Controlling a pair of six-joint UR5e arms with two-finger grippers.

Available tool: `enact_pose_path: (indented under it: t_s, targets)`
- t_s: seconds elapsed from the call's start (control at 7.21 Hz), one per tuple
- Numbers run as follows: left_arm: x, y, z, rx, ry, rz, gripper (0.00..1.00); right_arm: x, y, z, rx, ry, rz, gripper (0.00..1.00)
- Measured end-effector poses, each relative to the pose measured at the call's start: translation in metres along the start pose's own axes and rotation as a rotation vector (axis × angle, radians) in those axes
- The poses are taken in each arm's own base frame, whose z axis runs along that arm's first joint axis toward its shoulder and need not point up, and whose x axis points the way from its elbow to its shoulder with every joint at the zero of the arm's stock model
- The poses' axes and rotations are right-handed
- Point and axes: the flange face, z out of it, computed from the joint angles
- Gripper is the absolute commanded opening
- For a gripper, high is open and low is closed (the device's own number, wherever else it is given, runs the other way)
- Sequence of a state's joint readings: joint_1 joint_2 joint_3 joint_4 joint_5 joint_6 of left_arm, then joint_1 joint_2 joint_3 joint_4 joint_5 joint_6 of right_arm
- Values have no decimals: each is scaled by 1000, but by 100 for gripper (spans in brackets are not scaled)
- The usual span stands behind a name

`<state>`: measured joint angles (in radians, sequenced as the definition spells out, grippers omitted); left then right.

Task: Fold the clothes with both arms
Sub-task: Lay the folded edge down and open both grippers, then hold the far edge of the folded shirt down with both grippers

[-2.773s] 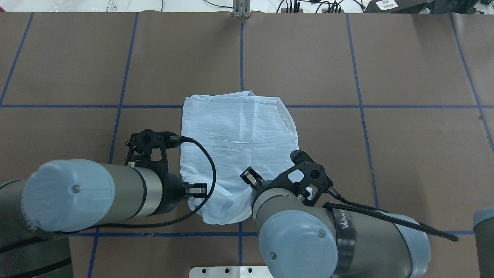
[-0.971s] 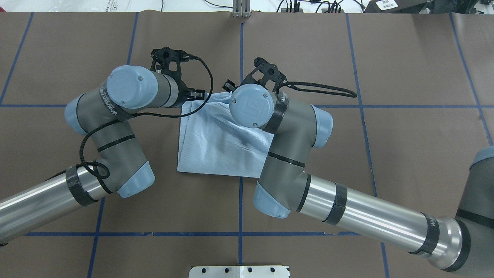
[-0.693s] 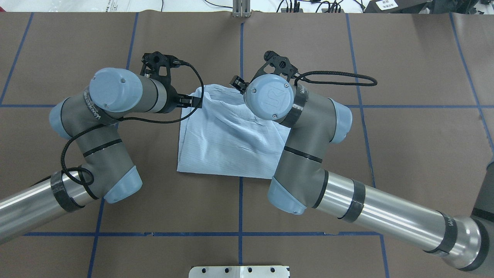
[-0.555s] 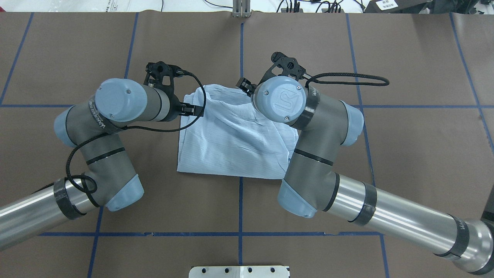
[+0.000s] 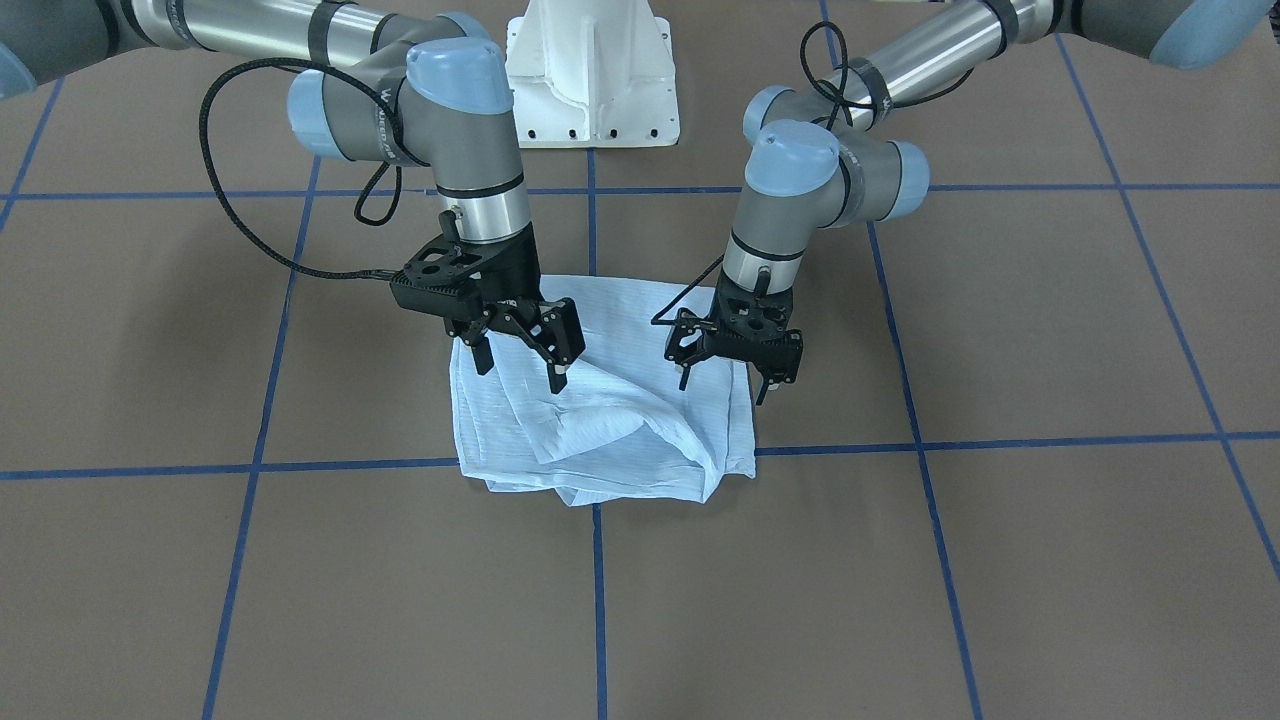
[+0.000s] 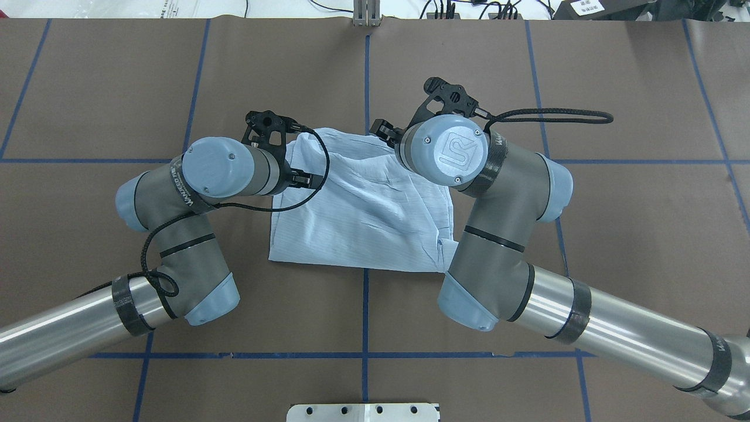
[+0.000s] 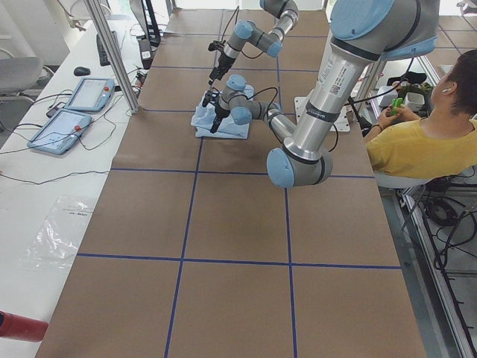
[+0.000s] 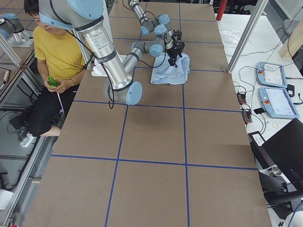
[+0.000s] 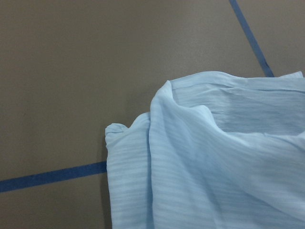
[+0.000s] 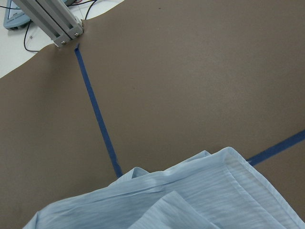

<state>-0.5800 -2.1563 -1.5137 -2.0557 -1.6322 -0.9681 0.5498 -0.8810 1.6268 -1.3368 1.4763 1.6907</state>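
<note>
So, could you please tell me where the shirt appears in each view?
Exterior front-facing: shirt at centre.
Overhead exterior: shirt at centre.
Exterior left: shirt small, upper middle.
Exterior right: shirt upper middle.
Left wrist: shirt fills lower right.
Right wrist: shirt along bottom edge.
Shared landmark: the blue tape crossing that the shirt covers.

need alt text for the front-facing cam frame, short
A pale blue shirt lies folded but rumpled on a brown table marked with blue tape lines, with both robot arms reaching down over it. The right tool, on the view's left, and the left tool, on the view's right, are both open and empty above the cloth.
</note>
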Motion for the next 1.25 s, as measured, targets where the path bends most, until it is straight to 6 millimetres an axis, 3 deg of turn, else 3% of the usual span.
enact_pose_path:
  t_s: [0.28, 0.55, 0.69, 0.83, 1.25]
  targets:
    - [-23, -27, -20, 18, 44, 63, 100, -4, -3, 34, -1, -77, -25, 100]
    - [-62, -45, -49, -2, 93, 130, 100, -2, 0, 79, -2, -135, -72, 98]
    - [-74, -46, -56, -7, 102, 143, 100, 3, 0, 94, -2, -154, -86, 86]
    - [-79, -47, -59, -9, 104, 144, 100, 10, 2, 103, -1, -156, -112, 81]
    - [-83, -46, -60, -11, 103, 140, 100, 24, 11, 113, -7, -138, -174, 80]
